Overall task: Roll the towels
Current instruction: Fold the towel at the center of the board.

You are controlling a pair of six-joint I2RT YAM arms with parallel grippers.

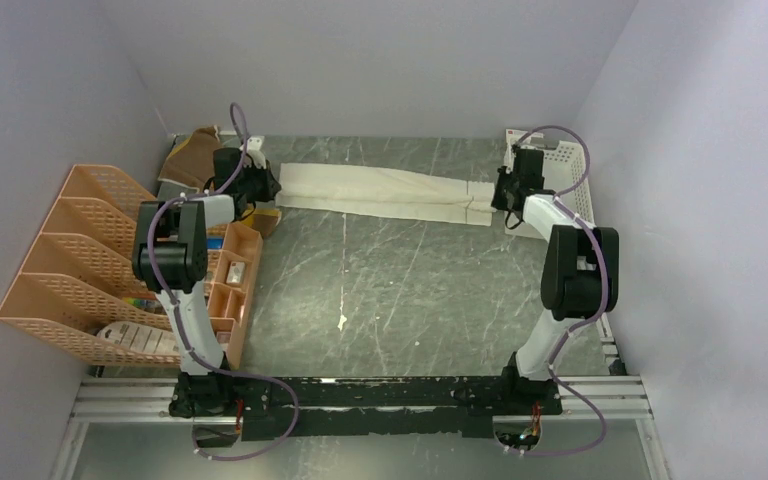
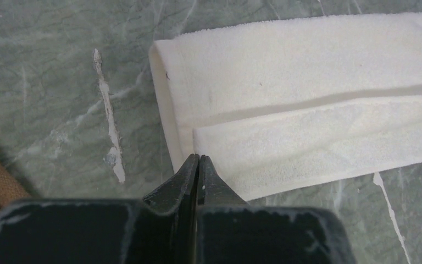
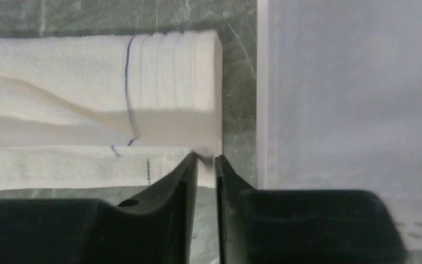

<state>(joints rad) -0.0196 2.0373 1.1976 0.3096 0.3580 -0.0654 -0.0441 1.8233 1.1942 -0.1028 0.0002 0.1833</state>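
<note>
Cream towel [image 1: 390,192]: there it is, laid out as one long flat strip across the far part of the table, running left to right, not rolled at all.
Its folds: the long edges are turned in over the middle, and the left wrist view shows the slit between the flaps running along the strip [image 2: 307,82].
Its right end [image 3: 170,82]: squared off, with a ribbed band and a thin dark line across it, lying just beside the white basket.
Left gripper [image 1: 265,185]: down at the towel's left end, fingers pressed tight together [image 2: 198,159], tips right at the near corner of the cloth. Whether any fabric is nipped between them, I can't tell.
Right gripper [image 1: 500,195]: down at the right end, fingers almost together with only a thin slit between them [image 3: 206,159]. A wisp of cloth sits at the left fingertip, and no clear hold shows.
Brown towel [image 1: 195,155]: bunched in a heap in the far left corner, behind the left gripper, only a little apart from the cream one.
White basket [image 1: 560,165]: far right, against the wall, close behind the right gripper.
Orange rack [image 1: 70,260]: along the left wall.
Orange tray [image 1: 235,280]: just right of the rack, with small items inside.
Table [image 1: 390,290]: dark green marbled top with pale streaks.
</note>
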